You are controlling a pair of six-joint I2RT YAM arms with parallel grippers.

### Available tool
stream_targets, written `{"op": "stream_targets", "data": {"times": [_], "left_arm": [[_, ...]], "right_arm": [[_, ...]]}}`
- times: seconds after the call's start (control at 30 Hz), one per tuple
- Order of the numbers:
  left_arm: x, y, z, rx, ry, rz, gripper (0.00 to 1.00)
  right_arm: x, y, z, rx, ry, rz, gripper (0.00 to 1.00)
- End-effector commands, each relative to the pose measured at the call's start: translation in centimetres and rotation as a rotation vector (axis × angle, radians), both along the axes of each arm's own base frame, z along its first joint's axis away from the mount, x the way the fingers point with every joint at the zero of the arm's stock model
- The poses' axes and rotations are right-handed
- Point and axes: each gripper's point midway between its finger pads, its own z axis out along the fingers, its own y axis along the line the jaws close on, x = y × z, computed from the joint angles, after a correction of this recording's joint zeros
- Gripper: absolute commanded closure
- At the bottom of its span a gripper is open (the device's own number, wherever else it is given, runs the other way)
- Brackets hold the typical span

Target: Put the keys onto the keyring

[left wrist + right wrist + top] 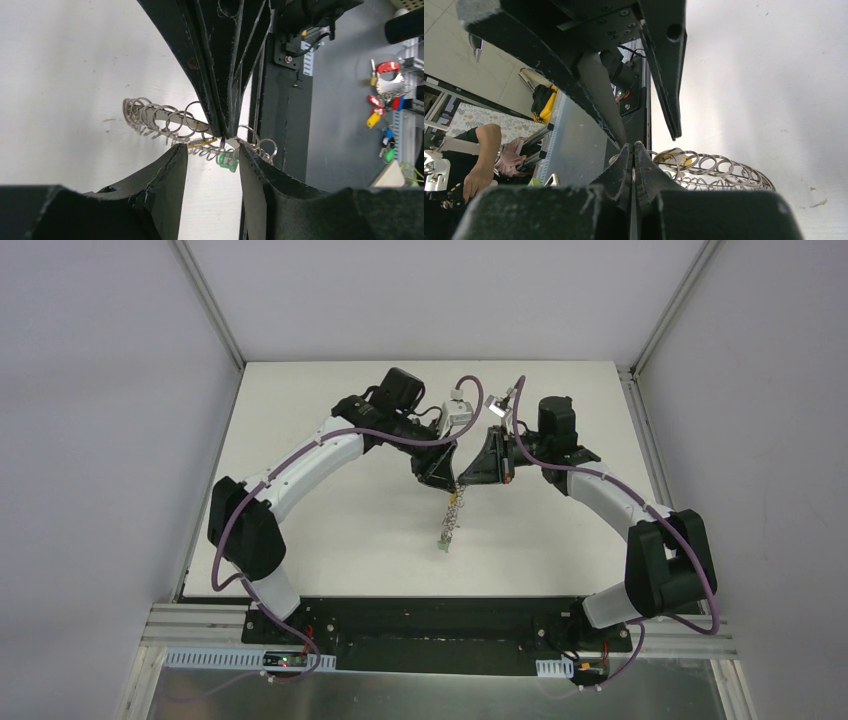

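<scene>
White table [330,540], enclosed by pale panels [100,390]. Beyond the dark base rail [440,625], a person's forearm [484,150] and a spare bunch of coloured keys [385,100] (neither touching the work). Over mid-table, left gripper [212,150] with jaws apart, straddling the keyring [160,117] without clamping. Right gripper [633,150] pinched tight on the keyring's rim, hiding part of it. Keyring stretched from that pinch toward the arm bases. Yellow-headed key [676,157] beside the pinch; green-headed key [227,161] at the end nearest the bases.

White tabletop [350,540], grey walls [100,390] around it, person's forearm [486,150] beyond the edge.
</scene>
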Motion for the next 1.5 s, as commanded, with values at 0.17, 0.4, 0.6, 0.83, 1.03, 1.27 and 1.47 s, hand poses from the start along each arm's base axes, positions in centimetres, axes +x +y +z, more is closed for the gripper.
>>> {"op": "stream_targets", "data": {"times": [0.17,0.4,0.6,0.83,1.03,1.27,1.47], "left_arm": [[-0.7,-1.2,1.1,-0.083,0.065,-0.033,0.62],[-1.0,-1.4,0.8,-0.086,0.099,-0.048,0.75],[-1.1,-1.0,0.4,-0.074,0.093,-0.045,0.68],[-1.1,-0.7,0.2,-0.075,0.097,-0.043,0.81],[-1.1,-1.0,0.7,-0.094,0.105,-0.049,0.83],[-1.2,-1.2,1.0,-0.106,0.121,-0.056,0.94],[-1.5,-0.9,1.0,-0.103,0.118,-0.074,1.00]], "right_arm": [[-0.9,-0.3,2.1,0.054,-0.113,0.047,1.00],[-0.9,-0.3,2.2,0.053,-0.115,0.042,1.00],[-0.7,-0.2,2.1,0.050,-0.110,0.037,1.00],[-0.5,-0.3,2.2,0.050,-0.112,0.028,1.00],[-0.4,-0.3,2.1,0.047,-0.107,0.027,1.00],[-0.3,-0.2,2.1,0.046,-0.107,0.023,1.00],[0.0,-0.4,1.9,0.041,-0.105,0.006,1.00]]}}
